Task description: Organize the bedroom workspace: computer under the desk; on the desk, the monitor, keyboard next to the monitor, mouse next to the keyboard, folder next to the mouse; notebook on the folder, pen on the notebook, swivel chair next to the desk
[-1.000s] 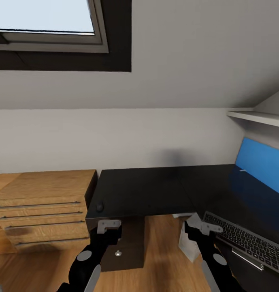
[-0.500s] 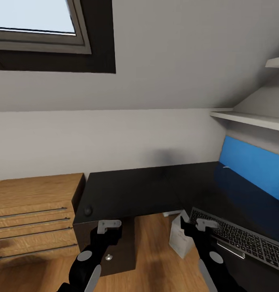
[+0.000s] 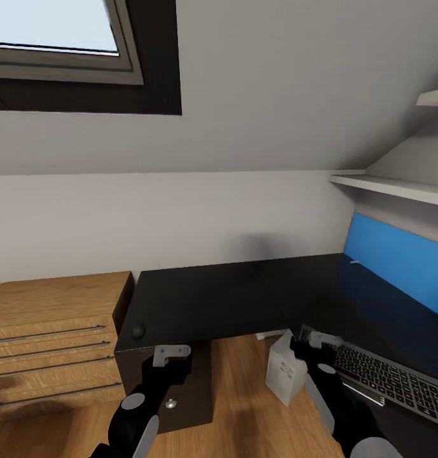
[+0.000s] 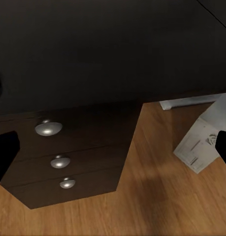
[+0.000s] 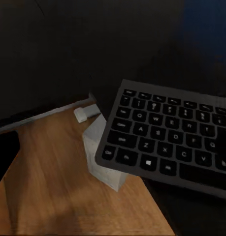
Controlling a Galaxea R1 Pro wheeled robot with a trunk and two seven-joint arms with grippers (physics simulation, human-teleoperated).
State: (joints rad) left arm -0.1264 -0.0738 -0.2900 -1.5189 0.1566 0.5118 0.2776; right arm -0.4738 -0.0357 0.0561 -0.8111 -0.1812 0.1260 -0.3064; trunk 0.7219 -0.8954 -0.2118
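Keyboard (image 3: 387, 378) lies at four o'clock on the black desk (image 3: 244, 299), its corner jutting over the white computer (image 3: 283, 372) on the floor; the mouse (image 3: 138, 331) sits at the desk's eight o'clock corner. Left gripper (image 3: 171, 352) hangs spread apart; right gripper (image 3: 314, 343), beside the keyboard, cannot be judged

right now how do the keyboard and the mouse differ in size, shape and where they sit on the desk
The keyboard is long, flat and rectangular with rows of grey-black keys; the mouse is a small rounded black lump. The keyboard lies on the right wing of the desk, one corner jutting past the edge above the computer; the mouse sits at the far left end, near the front edge over the drawers. Both are dark and rest on the desk top.
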